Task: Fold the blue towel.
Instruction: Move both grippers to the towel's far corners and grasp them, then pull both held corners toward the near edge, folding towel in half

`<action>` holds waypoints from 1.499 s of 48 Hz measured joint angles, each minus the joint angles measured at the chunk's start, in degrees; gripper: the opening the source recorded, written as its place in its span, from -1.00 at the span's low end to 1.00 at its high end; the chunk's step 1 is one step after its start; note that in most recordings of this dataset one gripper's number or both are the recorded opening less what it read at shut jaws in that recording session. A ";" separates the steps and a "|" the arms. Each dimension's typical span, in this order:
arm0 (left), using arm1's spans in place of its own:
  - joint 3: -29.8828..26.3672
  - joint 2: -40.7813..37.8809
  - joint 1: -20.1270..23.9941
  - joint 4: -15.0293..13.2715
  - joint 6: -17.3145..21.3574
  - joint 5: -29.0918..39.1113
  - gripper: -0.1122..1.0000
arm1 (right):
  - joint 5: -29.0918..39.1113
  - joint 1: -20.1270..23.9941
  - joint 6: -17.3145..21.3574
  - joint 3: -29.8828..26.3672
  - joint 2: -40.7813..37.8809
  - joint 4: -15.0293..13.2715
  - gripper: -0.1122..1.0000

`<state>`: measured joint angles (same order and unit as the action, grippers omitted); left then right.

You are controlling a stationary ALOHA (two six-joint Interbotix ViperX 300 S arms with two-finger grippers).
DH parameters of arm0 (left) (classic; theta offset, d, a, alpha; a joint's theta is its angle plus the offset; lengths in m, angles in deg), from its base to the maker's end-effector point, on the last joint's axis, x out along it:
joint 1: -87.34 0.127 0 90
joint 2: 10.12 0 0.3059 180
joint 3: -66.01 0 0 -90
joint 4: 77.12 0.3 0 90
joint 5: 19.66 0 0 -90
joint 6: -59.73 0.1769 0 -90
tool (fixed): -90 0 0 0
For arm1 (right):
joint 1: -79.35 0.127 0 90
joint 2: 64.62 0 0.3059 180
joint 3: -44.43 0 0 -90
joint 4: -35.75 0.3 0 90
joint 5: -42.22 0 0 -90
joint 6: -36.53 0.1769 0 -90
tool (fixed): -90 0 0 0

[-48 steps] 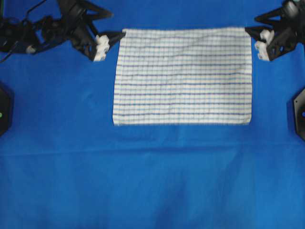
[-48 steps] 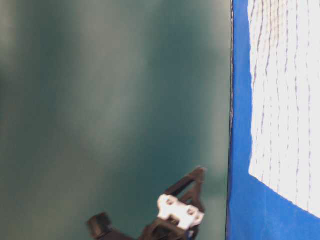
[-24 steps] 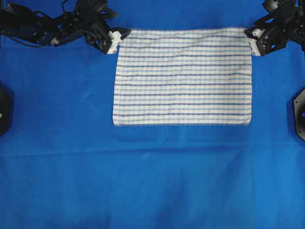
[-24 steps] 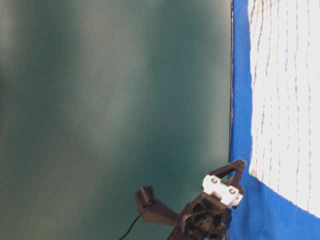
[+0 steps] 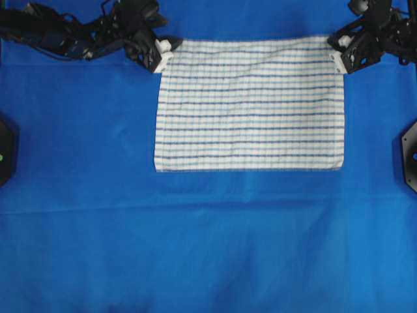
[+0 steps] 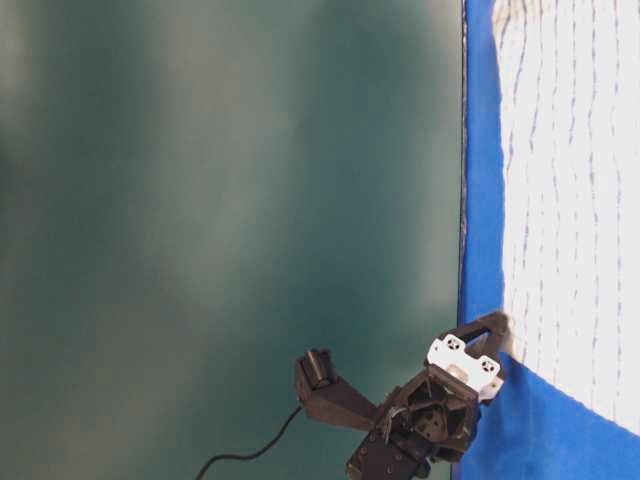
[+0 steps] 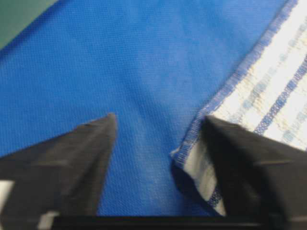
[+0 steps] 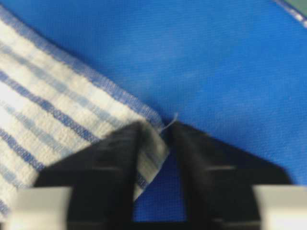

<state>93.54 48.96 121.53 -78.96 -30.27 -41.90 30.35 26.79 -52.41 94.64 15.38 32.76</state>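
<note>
The towel point(image 5: 249, 103) is a white woven cloth, coarse in weave, crossed by thin dark-blue and light-blue stripes in a check, with a stitched blue hem along its edges. It is a rectangle lying flat and unfolded on the blue sheet point(image 5: 195, 248), in the far middle of the table as the overhead view shows it. Its long axis runs left to right in that view, and the bolder stripes run the same way. The surface is faintly rumpled; the near edge is straight, while the far left corner curls up a little off the sheet.

The sheet is a plain, fine-knit blue fabric with a soft crease running across it below the towel. A broad stretch of it lies open on the near side, and narrower strips to either side.

The left gripper point(image 7: 158, 139) is at the far left corner. Its black wedge-shaped fingers point(image 7: 86, 158) stand apart: one is over the towel's edge, the other on bare sheet, with the raised corner in the gap, not pinched. The right gripper point(image 8: 156, 129) is at the far right corner, its fingers point(image 8: 108, 163) drawn nearly together around the corner's tip, which sits between them; whether they clamp it I cannot tell.

In the table-level view the sheet's edge meets a dark green backdrop point(image 6: 220, 200).
</note>
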 measured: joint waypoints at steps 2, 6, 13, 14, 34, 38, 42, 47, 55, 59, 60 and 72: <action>-0.26 0.00 0.00 0.00 0.18 0.44 -0.17 | 0.09 0.00 0.00 -0.09 0.00 -0.09 -0.56; -0.53 0.00 -0.70 0.09 0.97 0.97 -0.56 | 0.44 0.09 -0.09 -0.18 0.00 -0.09 -0.69; -0.53 0.00 -1.05 0.35 1.93 1.23 -0.77 | 0.97 0.18 -0.09 -0.26 0.09 -0.09 -0.69; -0.53 0.00 -1.05 0.35 1.93 1.23 -0.77 | 0.97 0.18 0.00 -0.26 0.00 -0.18 -0.69; -0.97 2.37 -0.62 0.26 2.37 5.01 -0.77 | 2.11 0.18 0.35 0.44 4.75 -0.18 -0.69; -1.14 4.04 -0.18 0.26 2.37 5.98 -0.77 | 2.64 0.18 0.35 0.53 6.94 -0.18 -0.69; -1.14 5.54 0.18 0.26 2.37 6.33 -0.77 | 3.08 0.18 0.26 0.53 8.44 -0.09 -0.69; -1.14 6.15 0.18 0.26 2.37 6.50 -0.77 | 3.60 0.18 0.26 0.62 9.58 -0.18 -0.69; -0.97 6.24 0.00 0.26 2.37 7.21 -0.77 | 3.96 0.53 0.26 0.62 10.11 -0.18 -0.69; -0.44 7.12 -0.53 0.26 2.37 7.91 -0.77 | 4.83 1.41 0.62 0.62 10.81 -0.18 -0.69; -0.26 7.47 -0.79 0.26 2.37 8.09 -0.77 | 5.10 1.85 0.70 0.70 11.25 -0.09 -0.69; 3.25 13.97 -3.25 0.26 2.37 9.32 -0.77 | 8.88 7.12 1.85 2.29 18.90 0.79 -0.69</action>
<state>96.80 62.94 118.28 -78.70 -27.90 -32.58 39.23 33.91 -50.57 96.93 34.28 33.55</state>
